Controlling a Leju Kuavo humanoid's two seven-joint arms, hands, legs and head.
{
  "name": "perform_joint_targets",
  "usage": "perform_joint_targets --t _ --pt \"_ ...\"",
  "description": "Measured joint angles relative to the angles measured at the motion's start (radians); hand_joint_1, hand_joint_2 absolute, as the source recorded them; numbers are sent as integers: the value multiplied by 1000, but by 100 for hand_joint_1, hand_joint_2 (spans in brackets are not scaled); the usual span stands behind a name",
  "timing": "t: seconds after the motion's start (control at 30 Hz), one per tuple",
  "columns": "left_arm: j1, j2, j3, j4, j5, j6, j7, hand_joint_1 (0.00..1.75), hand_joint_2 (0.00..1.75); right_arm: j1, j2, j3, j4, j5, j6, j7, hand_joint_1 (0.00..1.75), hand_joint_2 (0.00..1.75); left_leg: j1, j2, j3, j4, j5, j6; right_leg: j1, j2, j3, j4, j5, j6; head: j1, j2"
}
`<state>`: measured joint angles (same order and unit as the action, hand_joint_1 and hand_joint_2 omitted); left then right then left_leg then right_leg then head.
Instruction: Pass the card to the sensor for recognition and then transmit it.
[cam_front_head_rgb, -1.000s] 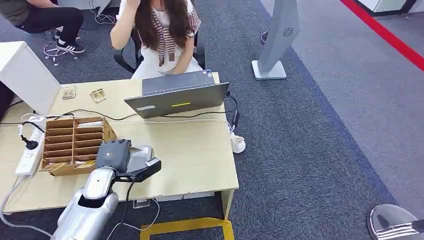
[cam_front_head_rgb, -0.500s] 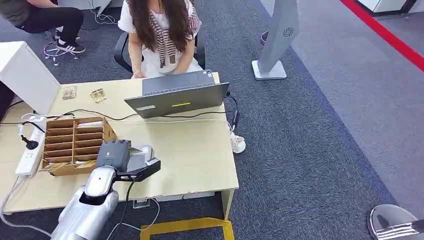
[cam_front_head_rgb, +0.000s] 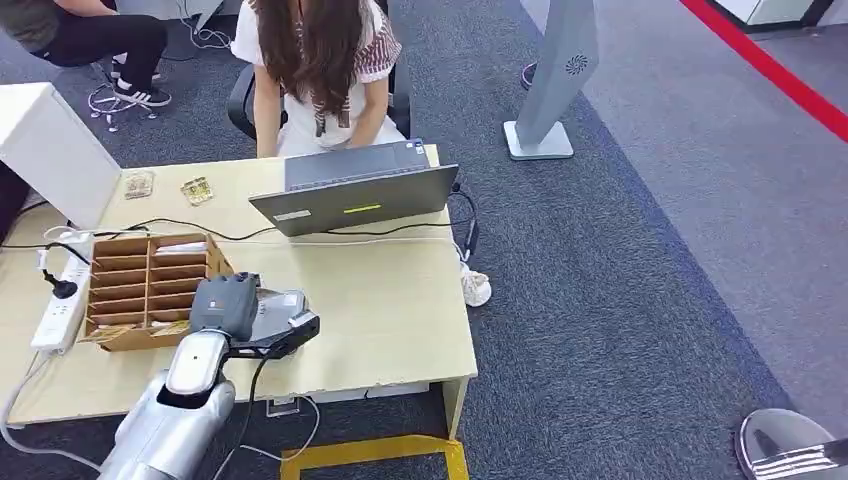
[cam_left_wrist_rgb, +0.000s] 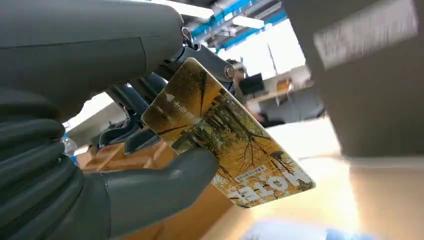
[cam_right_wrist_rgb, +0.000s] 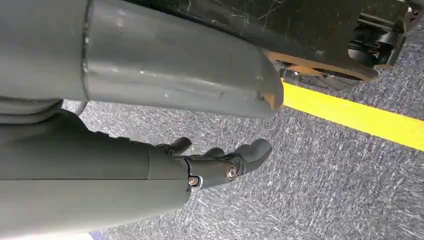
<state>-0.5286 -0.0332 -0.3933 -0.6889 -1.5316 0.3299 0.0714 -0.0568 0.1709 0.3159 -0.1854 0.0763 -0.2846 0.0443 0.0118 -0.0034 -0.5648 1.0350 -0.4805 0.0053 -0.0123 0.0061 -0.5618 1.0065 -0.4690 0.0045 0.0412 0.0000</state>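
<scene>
Head view: left hand (cam_front_head_rgb: 240, 312) over the desk (cam_front_head_rgb: 390, 320), just right of the cardboard sorter box (cam_front_head_rgb: 148, 288), sitting above a small grey sensor (cam_front_head_rgb: 283, 305). Laptop (cam_front_head_rgb: 355, 195) is behind the sorter box, toward the far desk edge, with a person (cam_front_head_rgb: 318, 70) seated past it. White power strip (cam_front_head_rgb: 60, 305) left of the sorter box. Grey stand (cam_front_head_rgb: 555, 80) on the carpet, well right of the laptop

Left wrist view: left hand grips the card (cam_left_wrist_rgb: 227, 135) between thumb (cam_left_wrist_rgb: 165, 182) and dark fingers (cam_left_wrist_rgb: 135, 100). Card is yellow-brown with a tree print; "HOTEL" reads in large white letters at its free end, seen upside down. Small white label next to it and a short white line near the held end, both too small to read. Sorter box blurred behind the card

Right wrist view: right hand (cam_right_wrist_rgb: 220, 162) hangs over grey carpet, empty, fingers loosely curled and apart. Yellow floor line (cam_right_wrist_rgb: 360, 120) beyond it
</scene>
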Motion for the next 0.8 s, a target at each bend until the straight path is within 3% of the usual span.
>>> perform_joint_targets --t 0.17,0.27,0.33,0.53,0.8 --pt "3 1 0 -48 4 34 -12 175 175 1 0 0 0 0 -1 -5 0 0 0 0 -1 0 0 0 0 0 -1 0 0 0 0 0" --pt "14 4 2 -122 24 159 -35 175 175 2 0 0 0 0 -4 -7 0 0 0 0 -1 0 0 0 0 0 -1 0 0 0 0 0" --pt "15 5 5 -195 32 207 -41 175 175 2 0 0 0 6 -5 -7 0 0 0 -1 -2 0 0 0 0 0 -1 0 0 0 0 0" --pt "-25 23 40 -357 32 199 -42 175 175 4 0 0 0 11 -5 -11 0 0 0 0 -2 0 0 0 0 0 -1 0 1 -1 0 0" --pt "-123 55 95 -371 1 182 -31 175 175 6 0 0 0 24 -1 -12 0 0 0 0 -2 0 2 -1 0 0 -2 1 2 -2 0 0"
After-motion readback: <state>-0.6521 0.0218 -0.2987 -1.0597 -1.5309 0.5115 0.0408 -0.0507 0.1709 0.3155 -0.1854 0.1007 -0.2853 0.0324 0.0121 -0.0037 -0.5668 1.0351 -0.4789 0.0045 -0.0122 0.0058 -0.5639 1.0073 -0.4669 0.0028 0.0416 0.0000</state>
